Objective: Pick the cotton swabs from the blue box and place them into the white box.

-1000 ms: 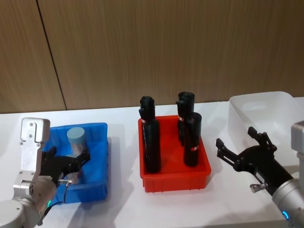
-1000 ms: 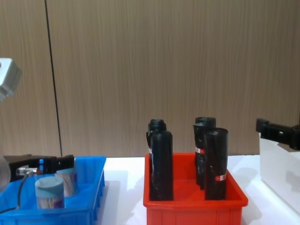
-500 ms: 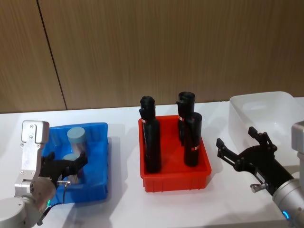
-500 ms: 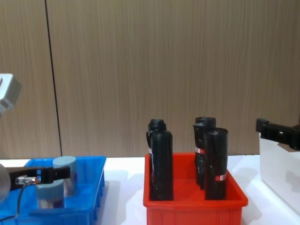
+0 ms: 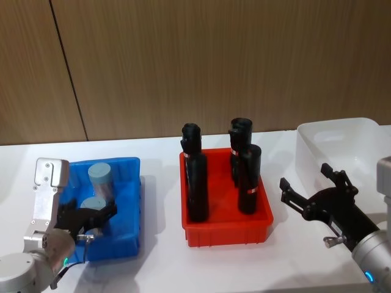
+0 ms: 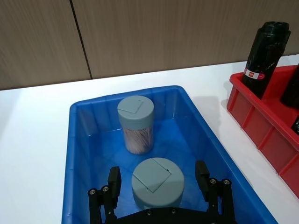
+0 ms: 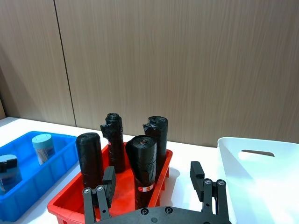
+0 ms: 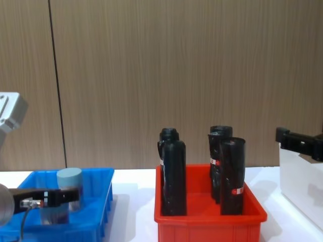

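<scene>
Probably a lab: white table [image 5: 160, 268] before a wood-panelled wall [image 5: 214, 61].

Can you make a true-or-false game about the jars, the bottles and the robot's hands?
1. Two cotton swab jars stand in the blue box. True.
2. The left gripper holds a jar up in the air. False: its open fingers sit on either side of the near jar, which stands in the blue box.
3. The black bottles stand in the red bin. True.
4. The right gripper grips a black bottle. False: it is open and empty, between the red bin and the white box.
</scene>
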